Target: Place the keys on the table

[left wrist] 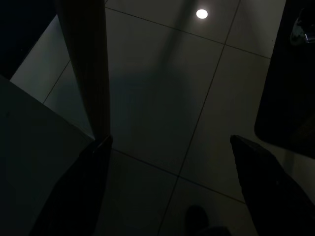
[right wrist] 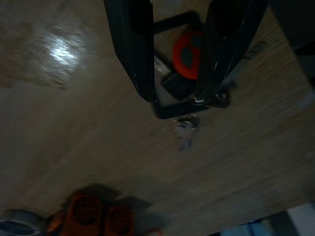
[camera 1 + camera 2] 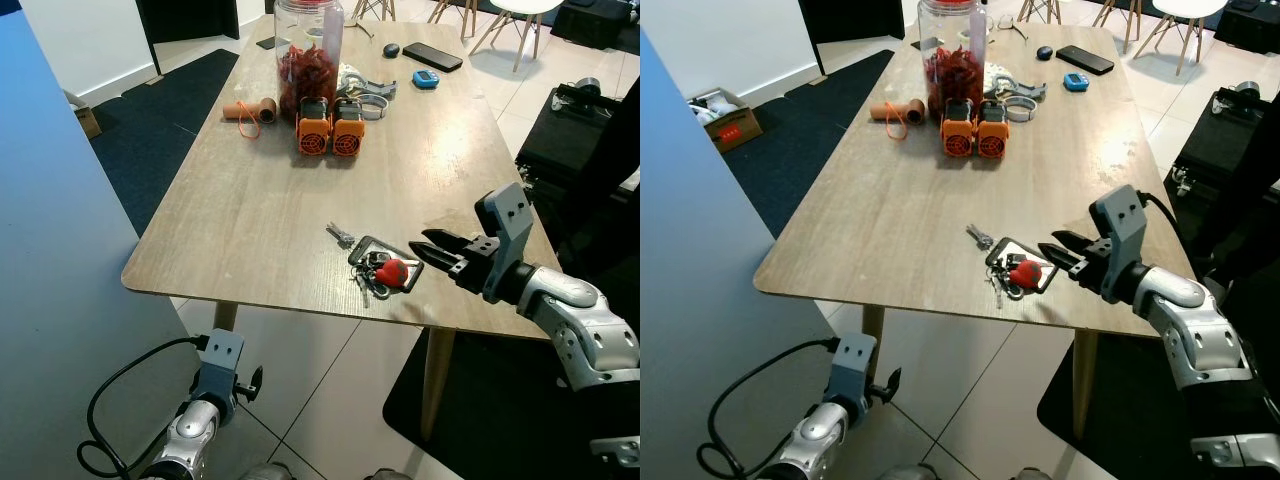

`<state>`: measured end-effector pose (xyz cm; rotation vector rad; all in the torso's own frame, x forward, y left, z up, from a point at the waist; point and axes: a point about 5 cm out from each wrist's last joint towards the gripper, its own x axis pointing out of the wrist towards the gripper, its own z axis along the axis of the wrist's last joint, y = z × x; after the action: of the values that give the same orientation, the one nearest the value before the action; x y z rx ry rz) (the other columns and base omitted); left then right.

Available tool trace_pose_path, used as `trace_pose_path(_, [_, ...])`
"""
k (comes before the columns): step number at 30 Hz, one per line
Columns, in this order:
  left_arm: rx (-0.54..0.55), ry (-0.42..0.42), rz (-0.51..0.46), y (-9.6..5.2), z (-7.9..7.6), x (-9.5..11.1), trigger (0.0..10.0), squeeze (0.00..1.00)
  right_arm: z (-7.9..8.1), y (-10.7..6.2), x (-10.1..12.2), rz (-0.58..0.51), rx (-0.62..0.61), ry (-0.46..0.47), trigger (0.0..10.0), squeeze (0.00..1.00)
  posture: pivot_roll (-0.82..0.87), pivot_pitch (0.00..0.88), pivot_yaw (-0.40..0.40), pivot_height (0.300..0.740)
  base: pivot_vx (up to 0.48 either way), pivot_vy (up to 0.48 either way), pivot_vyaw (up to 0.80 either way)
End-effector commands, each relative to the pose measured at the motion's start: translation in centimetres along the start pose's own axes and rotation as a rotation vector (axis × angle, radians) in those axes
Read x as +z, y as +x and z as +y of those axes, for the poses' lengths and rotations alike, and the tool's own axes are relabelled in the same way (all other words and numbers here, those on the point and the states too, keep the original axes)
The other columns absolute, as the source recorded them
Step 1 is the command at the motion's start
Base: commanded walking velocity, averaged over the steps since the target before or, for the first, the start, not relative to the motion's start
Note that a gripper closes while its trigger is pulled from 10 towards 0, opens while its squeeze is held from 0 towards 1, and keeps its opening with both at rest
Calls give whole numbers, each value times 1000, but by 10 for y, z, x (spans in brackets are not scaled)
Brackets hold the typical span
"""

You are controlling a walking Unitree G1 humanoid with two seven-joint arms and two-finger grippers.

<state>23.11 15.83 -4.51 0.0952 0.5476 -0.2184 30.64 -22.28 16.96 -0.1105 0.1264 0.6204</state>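
The keys point(image 3: 378, 268) lie on the table point(image 3: 240, 220) near its front edge, lower centre-right of the head view. Just right of them sits the right gripper point(image 3: 436, 250), fingers apart, over the table's near right corner. At upper centre a jar point(image 3: 308, 55) stands behind two side-by-side battery packs point(image 3: 330, 127). Left of these lies a tube point(image 3: 250, 109). A phone point(image 3: 432, 56) lies at the far end, upper right. The left gripper point(image 1: 167, 196) hangs below the table's front edge, lower left, beside a table leg point(image 1: 86, 69).

The tall clear plastic jar of red pieces point(image 3: 308, 50) is cut off by the top edge; the left wrist view is darkened.
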Motion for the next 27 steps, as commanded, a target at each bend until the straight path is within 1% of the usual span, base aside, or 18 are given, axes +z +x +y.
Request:
trace_pose_path(1, [1, -9, 6, -1, -1, -2, 10000, 0, -4, 0, 3, -17, -29, -10, 10000, 0, 38, 70, -12, 740, 0, 0, 0])
trace_pose_path(3, [2, -9, 6, -1, -1, -2, 10000, 0, -20, -5, 7, -57, -159, -19, 10000, 0, 41, 70, -13, 740, 0, 0, 0])
trace_pose_path(4, [2, -9, 6, -1, -1, -2, 10000, 0, -20, -5, 7, -57, -159, -19, 10000, 0, 41, 70, -13, 740, 0, 0, 0])
trace_pose_path(6, [4, -9, 6, -1, 0, -2, 10000, 0, -50, -18, 13, -133, -418, 3, 10000, 0, 43, 70, -15, 740, 0, 0, 0])
trace_pose_path(7, [4, -9, 6, -1, 0, -2, 10000, 0, -50, -18, 13, -133, -418, 3, 10000, 0, 43, 70, -15, 740, 0, 0, 0])
trace_pose_path(9, [6, -10, 6, -1, 0, -3, 10000, 0, -80, -44, 12, -225, -707, 95, 10000, 0, 44, 71, -16, 740, 0, 0, 0])
trace_pose_path(10, [8, -9, 9, -2, 1, -4, 10000, 0, -97, -66, 5, -271, -888, 178, 10000, 0, 44, 69, -18, 740, 0, 0, 0])
trace_pose_path(12, [13, -9, 16, -3, 2, -6, 10000, 0, -117, -110, -21, -309, -1184, 348, 10000, 0, 44, 70, -19, 740, 0, 0, 0])
trace_pose_path(14, [13, -9, 16, -3, 2, -6, 10000, 0, -117, -110, -21, -309, -1184, 348, 10000, 0, 44, 70, -19, 740, 0, 0, 0])
trace_pose_path(15, [15, -10, 19, -4, 3, -7, 10000, 0, -121, -137, -44, -321, -1334, 464, 10000, 0, 45, 70, -20, 740, 0, 0, 0])
trace_pose_path(17, [18, -11, 21, -5, 4, -8, 10000, 0, -118, -172, -79, -316, -1512, 604, 10000, 0, 48, 68, -23, 740, 0, 0, 0])
trace_pose_path(18, [20, -12, 22, -5, 4, -9, 10000, 0, -110, -188, -100, -310, -1581, 675, 10000, 0, 48, 67, -24, 740, 0, 0, 0])
trace_pose_path(20, [21, -12, 22, -5, 5, -9, 10000, 0, -93, -208, -132, -258, -1667, 738, 10000, 0, 49, 67, -25, 740, 0, 0, 0])
trace_pose_path(22, [23, -13, 22, -5, 5, -9, 10000, 0, -72, -218, -161, -147, -1708, 770, 10000, 0, 51, 65, -26, 740, 0, 0, 0])
trace_pose_path(23, [23, -13, 22, -5, 5, -9, 10000, 0, -72, -218, -161, -147, -1708, 770, 10000, 0, 51, 65, -26, 740, 0, 0, 0])
trace_pose_path(24, [23, -13, 22, -5, 5, -8, 10000, 0, -63, -220, -173, -95, -1722, 786, 10000, 0, 51, 65, -26, 740, 0, 0, 0])
trace_pose_path(26, [23, -13, 22, -5, 5, -8, 10000, 0, -63, -220, -173, -95, -1722, 786, 10000, 0, 51, 65, -26, 740, 0, 0, 0])
trace_pose_path(27, [24, -14, 23, -5, 5, -8, 10000, 0, -43, -215, -195, 45, -1679, 811, 10000, 0, 48, 64, -25, 740, 0, 0, 0])
